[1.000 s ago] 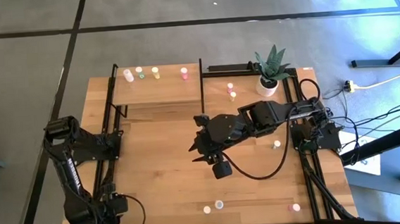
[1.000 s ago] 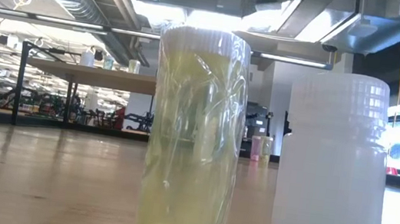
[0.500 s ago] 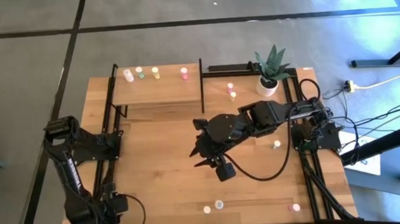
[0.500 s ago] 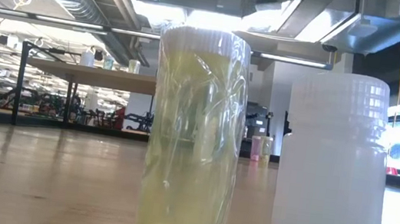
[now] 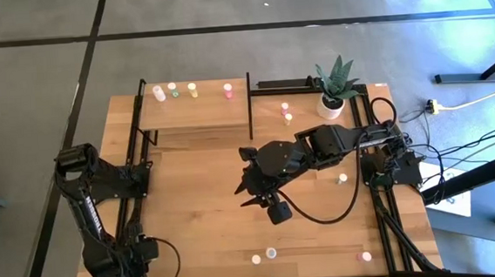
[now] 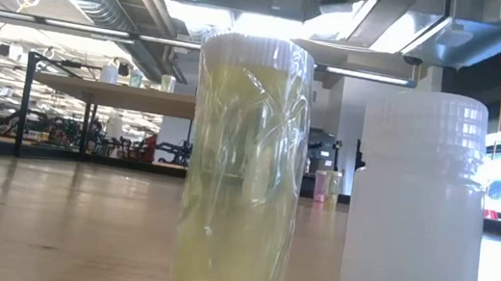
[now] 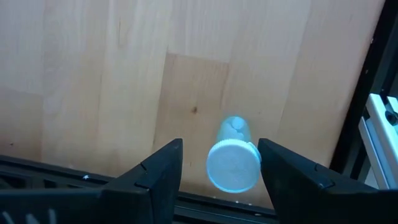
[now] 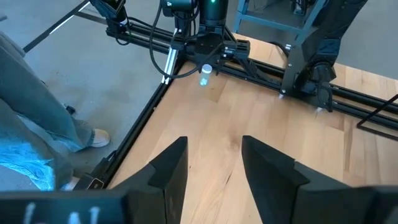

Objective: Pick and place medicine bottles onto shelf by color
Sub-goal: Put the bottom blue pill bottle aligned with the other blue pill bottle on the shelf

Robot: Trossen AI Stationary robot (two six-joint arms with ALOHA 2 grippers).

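a white-capped bottle [image 7: 233, 163] lies between the left claw's [image 7: 219, 169] parted, non-gripping fingers.

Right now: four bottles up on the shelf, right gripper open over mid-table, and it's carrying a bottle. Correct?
Not quite. The right wrist view shows the right gripper open with nothing between its fingers, only bare table. The rest holds: the high view shows four bottles on the shelf, with that gripper over mid-table.

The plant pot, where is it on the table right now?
In the high view the white plant pot stands at the table's far right corner, just right of two small bottles and beyond the right arm.
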